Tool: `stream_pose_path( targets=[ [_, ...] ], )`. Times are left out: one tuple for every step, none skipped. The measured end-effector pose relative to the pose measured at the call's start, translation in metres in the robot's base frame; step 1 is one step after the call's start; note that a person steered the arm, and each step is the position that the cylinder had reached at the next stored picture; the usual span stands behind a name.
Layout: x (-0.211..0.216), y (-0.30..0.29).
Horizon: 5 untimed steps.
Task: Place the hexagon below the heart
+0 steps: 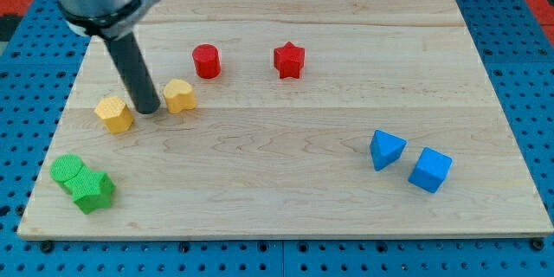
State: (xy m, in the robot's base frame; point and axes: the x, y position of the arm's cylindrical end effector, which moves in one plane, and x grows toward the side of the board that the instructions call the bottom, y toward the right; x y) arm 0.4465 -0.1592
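A yellow hexagon block [114, 113] lies on the wooden board [286, 182] at the view's left. A yellow heart block [179, 96] lies to its right and slightly higher in the view. My tip [147, 108] rests on the board between the two, just right of the hexagon and just left of the heart, close to both. The dark rod rises up and to the left from it to the arm's grey body at the view's top left.
A red cylinder [207, 61] and a red star [289, 60] sit near the view's top middle. Two green blocks [82, 183] touch each other at the bottom left. A blue triangular block [387, 149] and a blue cube [430, 170] sit at the right.
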Motion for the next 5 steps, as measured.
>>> stream_pose_path(
  targets=[
    [0.0,0.035],
    [0.0,-0.012],
    [-0.022,-0.061],
    [-0.021,-0.12],
    [0.018,-0.124]
  ],
)
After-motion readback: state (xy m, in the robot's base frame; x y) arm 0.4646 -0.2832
